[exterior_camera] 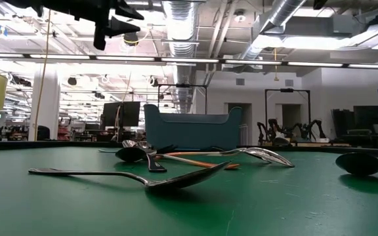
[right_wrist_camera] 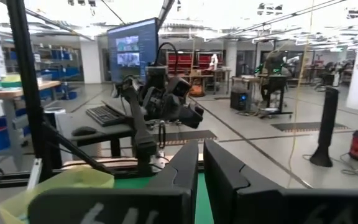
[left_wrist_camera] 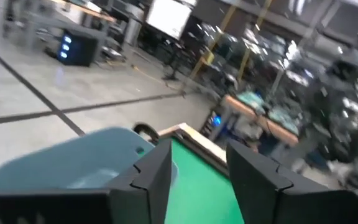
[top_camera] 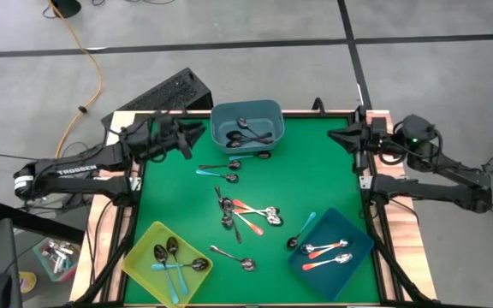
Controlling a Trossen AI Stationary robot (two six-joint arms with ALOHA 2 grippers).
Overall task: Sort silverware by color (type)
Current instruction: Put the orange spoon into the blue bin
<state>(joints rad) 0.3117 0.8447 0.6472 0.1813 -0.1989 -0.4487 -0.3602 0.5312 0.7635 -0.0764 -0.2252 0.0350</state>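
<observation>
Loose spoons lie flat on the green table: two teal ones and a dark one [top_camera: 222,168] near the grey-blue bin, a mixed pile [top_camera: 248,214] in the middle, a plain one [top_camera: 233,256] and a teal one [top_camera: 302,229] nearer the front. My left gripper [top_camera: 199,135] hovers open above the table's far left corner, level, pointing at the grey-blue bin [left_wrist_camera: 73,162], with nothing between its fingers [left_wrist_camera: 157,171]. My right gripper [top_camera: 334,135] hangs shut and empty above the far right corner, level, pointing left.
The grey-blue bin [top_camera: 246,109] at the far middle holds dark spoons. A yellow bin [top_camera: 140,257] at the near left holds teal-handled spoons, and a dark blue bin [top_camera: 352,229] at the near right holds orange-handled ones. A black box lies beyond the far left corner.
</observation>
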